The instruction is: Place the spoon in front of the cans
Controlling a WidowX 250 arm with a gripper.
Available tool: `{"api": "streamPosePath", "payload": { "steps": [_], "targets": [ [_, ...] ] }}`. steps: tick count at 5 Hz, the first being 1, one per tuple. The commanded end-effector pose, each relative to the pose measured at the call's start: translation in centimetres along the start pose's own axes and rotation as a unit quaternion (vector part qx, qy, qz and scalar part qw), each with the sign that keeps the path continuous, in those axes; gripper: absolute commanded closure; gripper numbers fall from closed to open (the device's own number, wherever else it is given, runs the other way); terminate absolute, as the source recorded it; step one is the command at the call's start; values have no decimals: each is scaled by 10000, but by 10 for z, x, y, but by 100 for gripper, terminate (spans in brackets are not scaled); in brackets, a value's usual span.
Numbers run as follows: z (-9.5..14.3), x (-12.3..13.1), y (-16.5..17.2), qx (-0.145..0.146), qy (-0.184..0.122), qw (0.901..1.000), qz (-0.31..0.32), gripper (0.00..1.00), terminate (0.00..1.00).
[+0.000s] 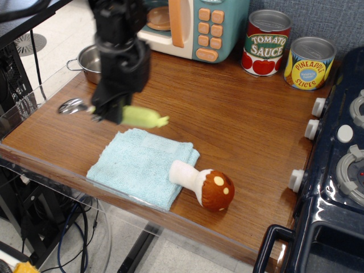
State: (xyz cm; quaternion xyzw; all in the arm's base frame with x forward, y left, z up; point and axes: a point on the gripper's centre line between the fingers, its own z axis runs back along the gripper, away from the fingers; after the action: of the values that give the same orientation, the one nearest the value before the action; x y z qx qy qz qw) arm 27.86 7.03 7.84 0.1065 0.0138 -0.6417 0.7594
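Observation:
My gripper (108, 112) is shut on the spoon (143, 117) and holds it in the air above the left part of the table. The pale yellow-green handle sticks out to the right of the fingers and the silver bowl (71, 106) sticks out to the left. The spoon hangs roughly level, above the far edge of the blue cloth (142, 165). The two cans stand at the back right: the red-and-green Tomato Sauce can (267, 43) and the yellow-and-blue Pineapple Slices can (309, 63). The gripper is far to the left of them.
A toy mushroom (205, 185) lies on the cloth's right edge. A small steel pot (92, 62) stands at the back left, partly behind the arm. A toy microwave (193, 25) is at the back. A toy stove (341, 148) fills the right side.

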Motion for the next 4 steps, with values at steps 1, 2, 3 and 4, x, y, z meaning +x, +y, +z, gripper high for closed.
{"api": "streamPosePath", "payload": {
  "steps": [1,2,3,4],
  "targets": [
    [31,50,43,365,-505,9980,-78,100,0],
    [38,77,59,430,-649,9970,-23,100,0],
    [38,96,74,485,-668,9966,-14,100,0],
    [26,107,87,516,-494,9974,75,100,0]
  ]
}}
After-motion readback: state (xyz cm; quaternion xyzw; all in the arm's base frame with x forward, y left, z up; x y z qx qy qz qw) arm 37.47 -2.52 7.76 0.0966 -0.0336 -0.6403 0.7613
